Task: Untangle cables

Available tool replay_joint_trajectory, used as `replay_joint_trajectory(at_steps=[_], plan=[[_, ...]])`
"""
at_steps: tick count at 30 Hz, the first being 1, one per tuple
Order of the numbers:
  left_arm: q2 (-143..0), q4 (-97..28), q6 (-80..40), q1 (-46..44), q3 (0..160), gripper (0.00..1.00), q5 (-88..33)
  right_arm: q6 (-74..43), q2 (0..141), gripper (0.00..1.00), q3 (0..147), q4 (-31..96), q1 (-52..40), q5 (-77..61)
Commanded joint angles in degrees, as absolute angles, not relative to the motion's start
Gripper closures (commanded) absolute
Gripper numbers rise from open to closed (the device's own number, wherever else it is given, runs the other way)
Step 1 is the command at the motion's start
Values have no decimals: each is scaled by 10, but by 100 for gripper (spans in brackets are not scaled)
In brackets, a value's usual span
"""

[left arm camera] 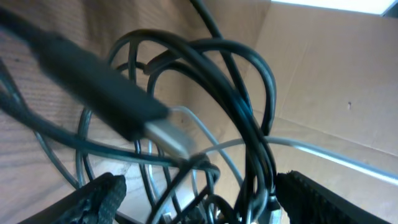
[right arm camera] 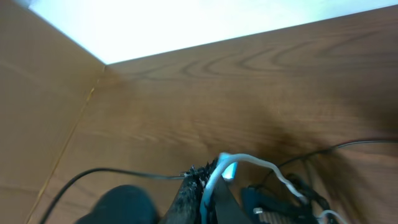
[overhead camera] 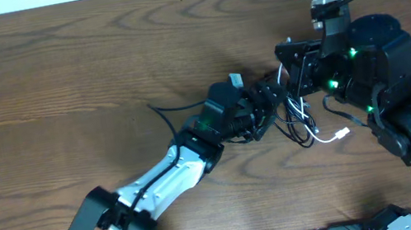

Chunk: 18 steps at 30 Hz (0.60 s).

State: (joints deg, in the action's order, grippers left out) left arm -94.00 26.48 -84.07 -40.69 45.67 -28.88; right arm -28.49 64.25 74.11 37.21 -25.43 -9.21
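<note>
cables (overhead camera: 300,122) hang from the right tool, right of the left tool (overhead camera: 273,105).

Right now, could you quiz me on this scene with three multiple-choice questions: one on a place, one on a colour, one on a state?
1. The cables hang: A) at the left edge; B) around the middle of the table; C) at the far edge.
2. Beside the white cord, the other cables are: A) black; B) red; C) green.
3. The left end effector is: A) shut; B) hidden; C) open.

B: the overhead view shows them bunched around the middle.
A: all the other loops look black.
C: its fingers stand apart with cables between them.
</note>
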Motion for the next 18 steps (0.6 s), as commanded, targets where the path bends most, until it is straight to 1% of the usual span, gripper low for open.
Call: replay_joint_trajectory(at_steps=[1,3,4,7,9,11,15,18], plan=[[-968,297,-850,-423,462,16,-274,-291,630,99,754,369,-278,-96],[-985,312,-850,-434,462,16,-258,-289,624,99,754,366,-286,-93],[-990,310,-845,-437,462,20,-251,-286,621,99,754,361,-286,-91],[-1000,286,-778,-439,462,37,-243,-274,606,99,761,351,-278,-58],[-1000,245,-721,-437,462,46,-230,-253,594,99,773,351,-269,-11],[-1000,206,-681,-431,462,52,-214,-243,585,99,785,357,-259,44],[-1000,140,-638,-405,462,56,-192,-228,577,99,793,370,-236,121],[-1000,117,-608,-376,462,57,-193,-226,580,99,793,397,-210,168]])
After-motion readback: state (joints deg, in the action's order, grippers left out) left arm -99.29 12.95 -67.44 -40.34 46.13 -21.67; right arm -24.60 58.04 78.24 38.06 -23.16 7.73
